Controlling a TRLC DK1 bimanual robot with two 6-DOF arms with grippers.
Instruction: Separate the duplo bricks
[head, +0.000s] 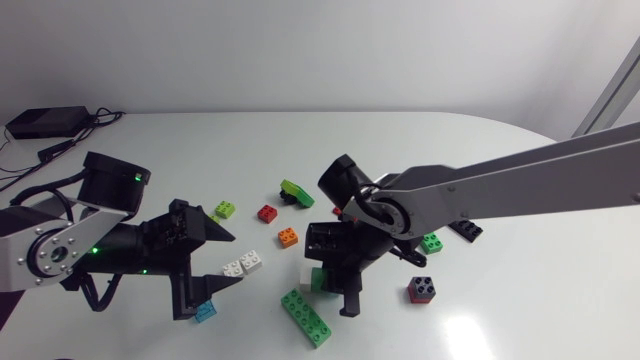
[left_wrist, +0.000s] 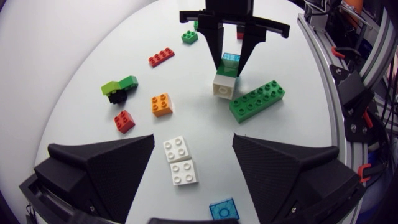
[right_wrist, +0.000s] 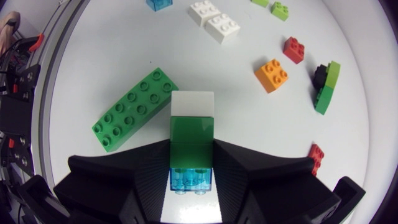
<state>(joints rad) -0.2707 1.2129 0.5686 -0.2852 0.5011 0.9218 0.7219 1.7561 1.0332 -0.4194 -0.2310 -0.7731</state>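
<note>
Clamped between the right end effector's (right_wrist: 192, 163) two fingers is a stack of three duplo bricks (right_wrist: 192, 140): a translucent blue one deepest in the grip, a green one in the middle and a white one at the far end. In the left wrist view the white end is held above the white surface (head: 150, 150). One long green studded brick (head: 305, 317) lies just beside the stack, nearest the surface's front edge; whether the two touch cannot be told. The left end effector (left_wrist: 193, 142) has its fingers spread wide apart and grips nothing. Two white square bricks (left_wrist: 177, 149) lie side by side on the surface between its fingers, and one translucent blue tile (left_wrist: 222, 208) lies under it. Beyond them, spaced well apart, lie one orange square brick (left_wrist: 161, 104), one red square brick (left_wrist: 124, 121), one green-and-black joined piece (left_wrist: 119, 89), one flat red strip (left_wrist: 161, 57) and two lime bricks (head: 226, 210). To the right of the right arm sit one small green brick (head: 432, 242), one red brick with a dark studded top and one black flat piece (head: 465, 230). All the loose bricks are gathered mid-surface, away from its curved far edge.
</note>
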